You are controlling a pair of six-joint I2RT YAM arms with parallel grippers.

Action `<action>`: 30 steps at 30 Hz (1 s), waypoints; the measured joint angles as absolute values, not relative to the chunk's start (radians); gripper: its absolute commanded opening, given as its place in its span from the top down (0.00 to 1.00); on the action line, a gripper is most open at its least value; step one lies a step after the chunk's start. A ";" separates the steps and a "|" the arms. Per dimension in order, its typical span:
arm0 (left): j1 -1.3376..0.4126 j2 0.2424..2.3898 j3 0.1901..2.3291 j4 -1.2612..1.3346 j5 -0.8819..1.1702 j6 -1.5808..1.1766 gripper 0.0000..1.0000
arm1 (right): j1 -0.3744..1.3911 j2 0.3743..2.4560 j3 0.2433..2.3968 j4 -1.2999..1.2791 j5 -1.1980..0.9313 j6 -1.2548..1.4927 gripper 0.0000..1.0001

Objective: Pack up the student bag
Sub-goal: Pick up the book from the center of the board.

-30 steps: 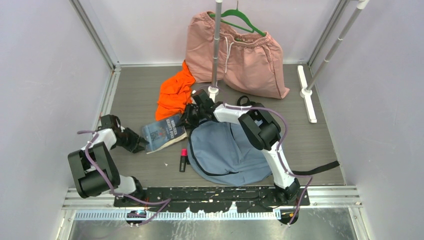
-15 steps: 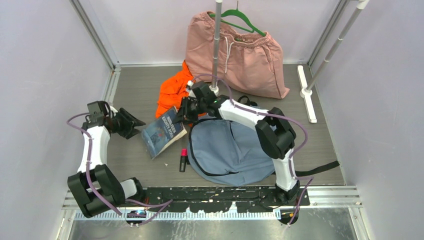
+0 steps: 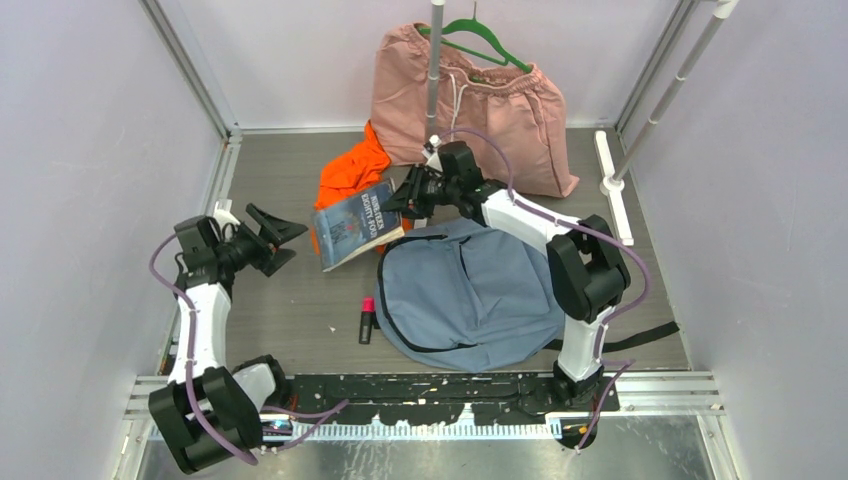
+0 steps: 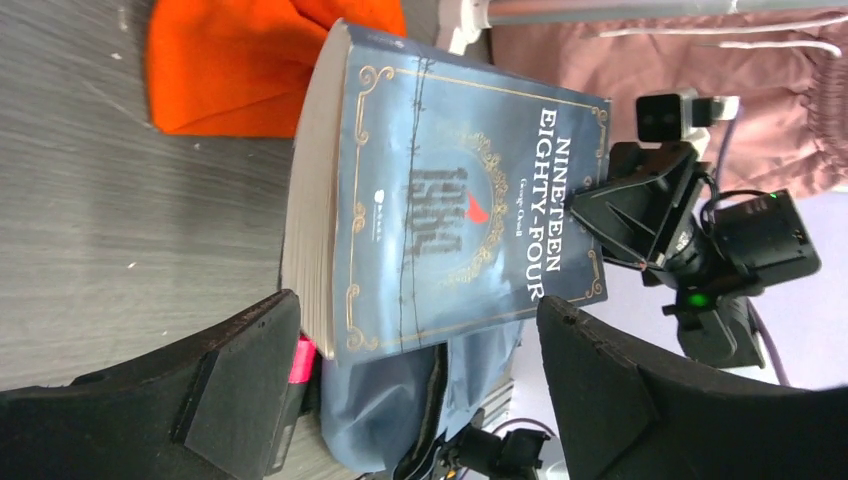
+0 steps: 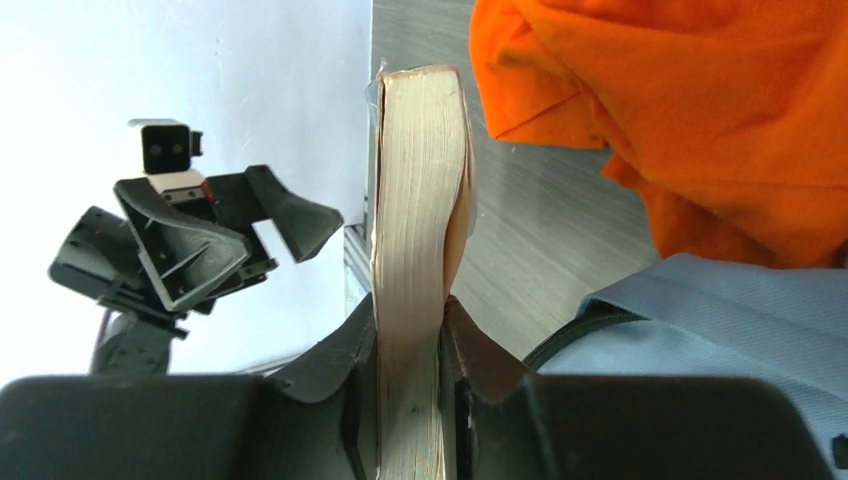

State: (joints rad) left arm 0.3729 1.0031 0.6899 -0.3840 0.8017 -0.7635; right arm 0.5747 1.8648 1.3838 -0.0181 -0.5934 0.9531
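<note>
Near the table's middle, slightly right, the student bag (image 3: 470,295) lies flat, with its black zipper curving along its left side. Beyond it, pink shorts (image 3: 490,110) hang at the far wall, and an orange garment (image 3: 345,178) lies just left of them. The right gripper (image 3: 399,204) pinches a blue book (image 3: 356,222) by its right edge, tilted, just beyond the bag's far-left corner. Left of the book, apart from it, the left gripper (image 3: 283,242) has its fingers spread wide. A small pink-capped stick (image 3: 366,320) lies just left of the bag.

Table (image 3: 280,180) — student bag (image 3: 465,295), orange garment (image 3: 345,180), pink-tipped tube (image 3: 366,320).
</note>
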 measured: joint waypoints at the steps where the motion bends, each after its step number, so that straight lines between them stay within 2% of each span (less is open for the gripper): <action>1: 0.373 1.003 0.664 -0.321 0.828 -0.786 0.11 | 0.574 1.863 1.374 -0.009 -0.604 0.966 0.99; 6: 0.369 1.032 0.550 -0.089 0.910 -0.898 0.12 | 0.575 1.851 1.357 0.052 -0.677 1.035 0.99; 13: 0.321 1.107 0.501 0.102 0.955 -1.017 0.13 | 0.579 1.808 1.337 0.244 -0.753 1.163 0.99; 18: 0.280 1.095 0.501 0.229 0.966 -1.086 0.20 | 0.569 1.810 1.313 0.358 -0.785 1.271 0.99; 20: 0.276 1.094 0.498 0.300 0.973 -1.131 0.28 | 0.569 1.819 1.304 0.409 -0.795 1.317 0.99; 22: 0.276 1.094 0.491 0.376 0.980 -1.183 0.43 | 0.569 1.832 1.296 0.455 -0.804 1.354 0.99; 28: 0.274 1.087 0.488 0.476 0.992 -1.304 0.95 | 0.568 1.840 1.281 0.464 -0.804 1.368 0.99; 29: 0.274 1.081 0.493 0.479 0.993 -1.318 0.99 | 0.567 1.841 1.281 0.455 -0.803 1.364 0.99; 30: 0.274 1.075 0.500 0.473 0.993 -1.324 1.00 | 0.565 1.841 1.281 0.447 -0.804 1.361 0.94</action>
